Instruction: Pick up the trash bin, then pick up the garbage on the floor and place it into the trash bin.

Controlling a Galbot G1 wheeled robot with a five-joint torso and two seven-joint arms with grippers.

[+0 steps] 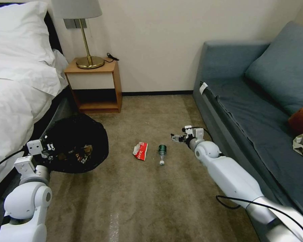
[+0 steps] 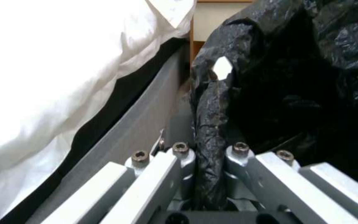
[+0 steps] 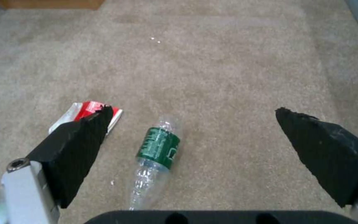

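The right end effector (image 3: 193, 137), pads spread wide, hovers above the bottle (image 3: 156, 152) lying beside the red-and-white wrapper (image 3: 85, 112) on carpet (image 3: 212, 62).

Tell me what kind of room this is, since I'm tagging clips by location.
Most likely a bedroom, perhaps in a hotel: a bed with white linen, a nightstand bearing a lamp, a blue sofa and carpet.
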